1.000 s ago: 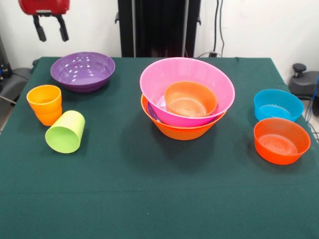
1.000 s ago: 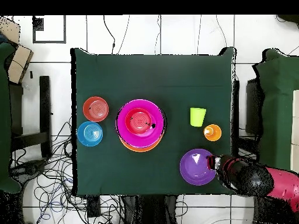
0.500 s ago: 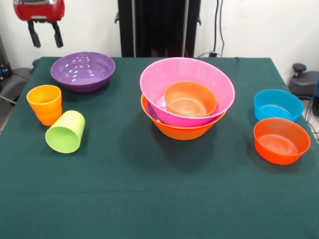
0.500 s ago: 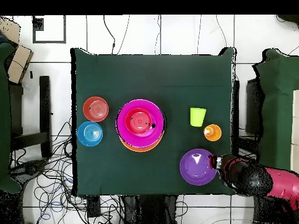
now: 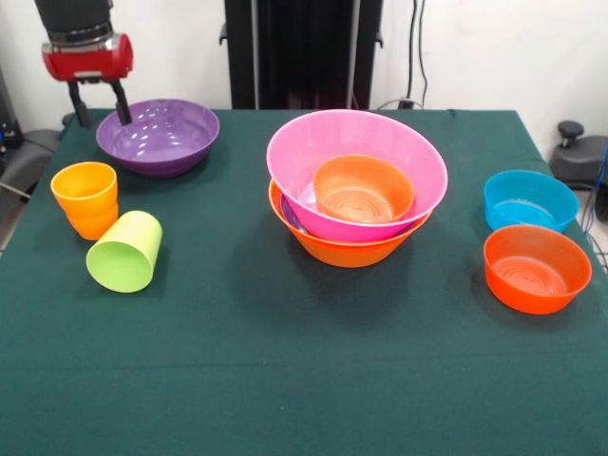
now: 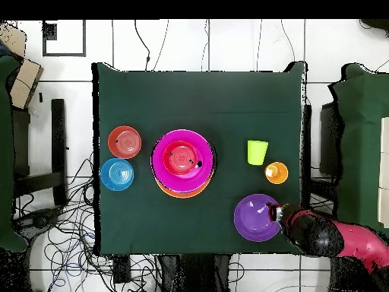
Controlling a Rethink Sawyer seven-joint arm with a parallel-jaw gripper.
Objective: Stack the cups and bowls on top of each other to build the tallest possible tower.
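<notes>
Desk (image 5: 285, 380) — dark green cloth cover; carries all items listed.

Tool (image 5: 98, 106) — red body with two black fingers, at the far left corner in the front view; fingers spread apart, holding nothing; one finger sits at the rim of the purple bowl (image 5: 158, 135), the other outside it over the desk edge; whether either touches the rim cannot be told. In the overhead view the tool (image 6: 278, 213) lies at the right rim of the purple bowl (image 6: 257, 217), with the arm (image 6: 342, 239) reaching in from the lower right.

Tower (image 5: 356, 190) — centre of the desk; large yellow-orange bowl (image 5: 347, 249) at the base, large pink bowl (image 5: 380, 133) nested in it, tilted slightly; a sliver of purple shows between the two on the left; a small red-orange bowl (image 5: 363, 188) sits inside the pink one.

Loose bowls — blue bowl (image 5: 529, 200) near the right edge, upright; second red-orange bowl (image 5: 536, 268) just in front of it, upright, the two close together or touching.

Cups — orange cup (image 5: 86, 199) upright near the left edge, in front of the purple bowl; lime green cup (image 5: 125, 251) on its side just beside the orange one, mouth toward the camera.
</notes>
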